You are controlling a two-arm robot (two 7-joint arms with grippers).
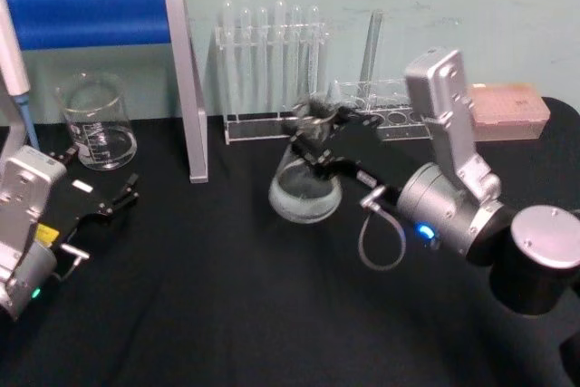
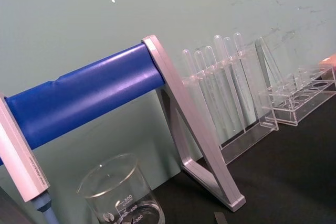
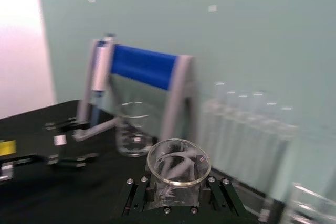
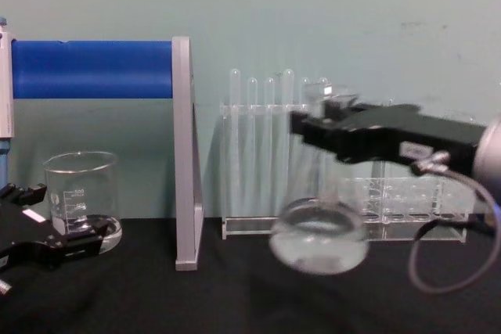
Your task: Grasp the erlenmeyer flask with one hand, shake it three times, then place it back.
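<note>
The erlenmeyer flask (image 1: 305, 189) is clear glass with a wide round base, at the middle of the black table. My right gripper (image 1: 314, 130) reaches in from the right and is shut on its neck, just under the flared rim (image 3: 178, 162). In the chest view the flask (image 4: 318, 236) hangs tilted and blurred below the right gripper (image 4: 319, 127), and its base seems slightly off the tabletop. My left gripper (image 1: 100, 172) rests open at the table's left, close to a beaker, with nothing between its fingers.
A graduated beaker (image 1: 95, 124) stands at the back left beside a blue-barred pipette stand (image 1: 186, 88). Just behind the flask are a rack of test tubes (image 1: 272, 70) and a lower clear rack (image 1: 385, 111). A pink box (image 1: 512, 111) sits at the back right.
</note>
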